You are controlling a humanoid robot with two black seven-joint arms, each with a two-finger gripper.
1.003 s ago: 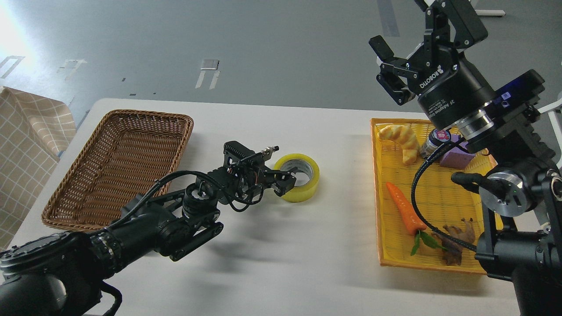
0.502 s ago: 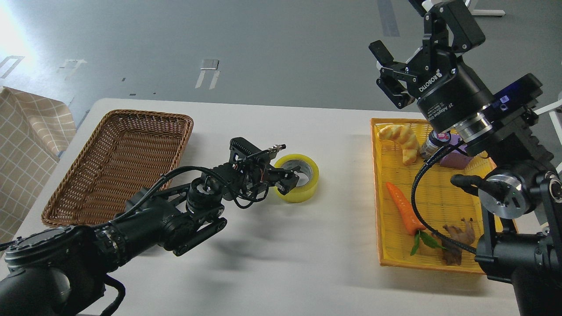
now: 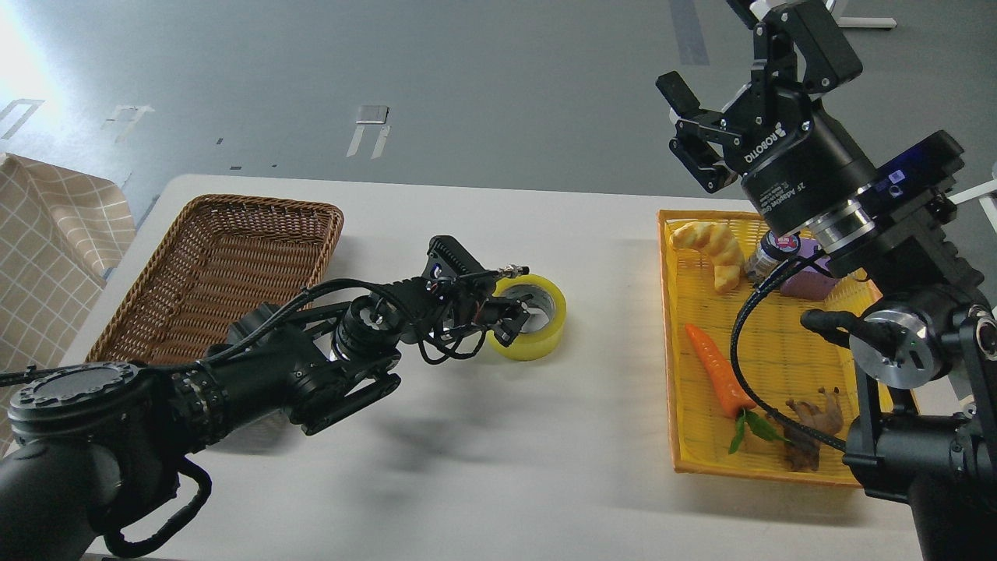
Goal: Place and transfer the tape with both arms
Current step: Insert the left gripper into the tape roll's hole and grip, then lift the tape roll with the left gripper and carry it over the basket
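Note:
The tape, a yellowish roll with a pale core, lies flat on the white table near its middle. My left gripper reaches it from the left at table height. Its fingers stand slightly apart at the roll's near-left wall, one fingertip over the core hole and the other outside the rim; the grip does not look closed. My right gripper is open and empty, raised high at the upper right, above the far end of the yellow tray.
A brown wicker basket stands at the left. A yellow tray at the right holds a carrot, a bread piece, a small jar, a purple block and a brown figure. A checked cloth hangs at the far left.
My left gripper has pushed right and forward onto the tape's near-left edge, and the arm has stretched out. The tape has stayed in place. The right gripper has barely shifted.

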